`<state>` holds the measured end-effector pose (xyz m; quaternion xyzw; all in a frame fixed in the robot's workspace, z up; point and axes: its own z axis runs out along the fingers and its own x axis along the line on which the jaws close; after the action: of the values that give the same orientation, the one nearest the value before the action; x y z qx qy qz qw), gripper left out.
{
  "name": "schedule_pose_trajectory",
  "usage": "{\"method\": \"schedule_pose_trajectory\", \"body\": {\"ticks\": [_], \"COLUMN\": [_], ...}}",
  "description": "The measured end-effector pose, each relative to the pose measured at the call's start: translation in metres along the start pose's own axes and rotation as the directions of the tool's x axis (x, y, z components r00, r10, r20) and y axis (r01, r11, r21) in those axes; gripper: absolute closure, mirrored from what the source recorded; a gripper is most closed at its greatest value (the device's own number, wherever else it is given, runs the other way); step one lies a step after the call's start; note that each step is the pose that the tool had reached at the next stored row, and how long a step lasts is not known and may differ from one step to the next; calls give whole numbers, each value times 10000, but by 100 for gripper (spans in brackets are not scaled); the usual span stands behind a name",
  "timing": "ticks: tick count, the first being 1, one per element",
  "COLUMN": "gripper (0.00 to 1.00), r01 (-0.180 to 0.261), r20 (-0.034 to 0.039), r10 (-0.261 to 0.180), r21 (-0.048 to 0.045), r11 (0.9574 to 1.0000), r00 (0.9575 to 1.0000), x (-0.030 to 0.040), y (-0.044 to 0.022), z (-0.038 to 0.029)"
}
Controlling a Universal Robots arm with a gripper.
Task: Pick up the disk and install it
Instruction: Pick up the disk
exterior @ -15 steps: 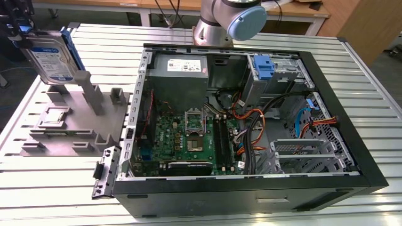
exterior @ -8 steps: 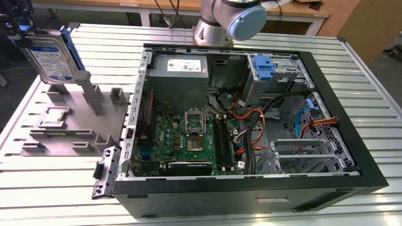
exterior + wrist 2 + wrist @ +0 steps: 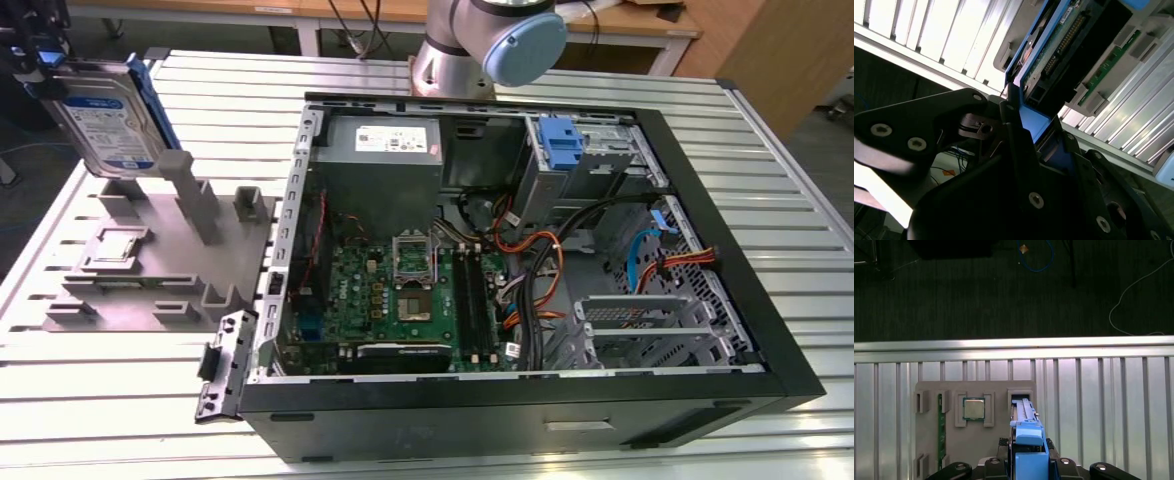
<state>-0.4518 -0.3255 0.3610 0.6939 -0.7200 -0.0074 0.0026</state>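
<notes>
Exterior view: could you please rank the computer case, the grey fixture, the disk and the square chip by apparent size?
1. computer case
2. grey fixture
3. disk, possibly nearer the camera, so its size is less certain
4. square chip

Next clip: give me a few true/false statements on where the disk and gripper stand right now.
1. The gripper is closed on the disk. True.
2. The disk sits inside the computer case. False: it stands upright over the grey fixture, outside the case.
3. The computer case lies open, motherboard exposed. True.
4. The grey fixture holds no chip. False: a square chip lies in one pocket.
</notes>
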Motion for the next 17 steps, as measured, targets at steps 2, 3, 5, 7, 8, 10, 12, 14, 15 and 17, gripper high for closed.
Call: {"method": "schedule_pose_trajectory", "body": {"ticks": [2,3,5,7,8,10,12,14,15,17], "gripper": [64,64,64,64,64,64,64,64,64,64], "r01": [0,0,0,0,0,0,0,0,0,0], "r20": [0,0,0,0,0,0,0,0,0,0], "r10": [0,0,0,0,0,0,0,0,0,0], "r21": [-1,-1,0,-2,0,0,0,0,-1,-1], "r11": [10000,10000,10000,10000,10000,10000,10000,10000,10000,10000], "r00": [10000,10000,10000,10000,10000,10000,10000,10000,10000,10000], "x": [0,0,0,0,0,0,0,0,0,-1], "y": [0,0,0,0,0,0,0,1,1,1], "z": [-3,-10,-17,-21,-22,-31,-34,-38,-53,-71]}}
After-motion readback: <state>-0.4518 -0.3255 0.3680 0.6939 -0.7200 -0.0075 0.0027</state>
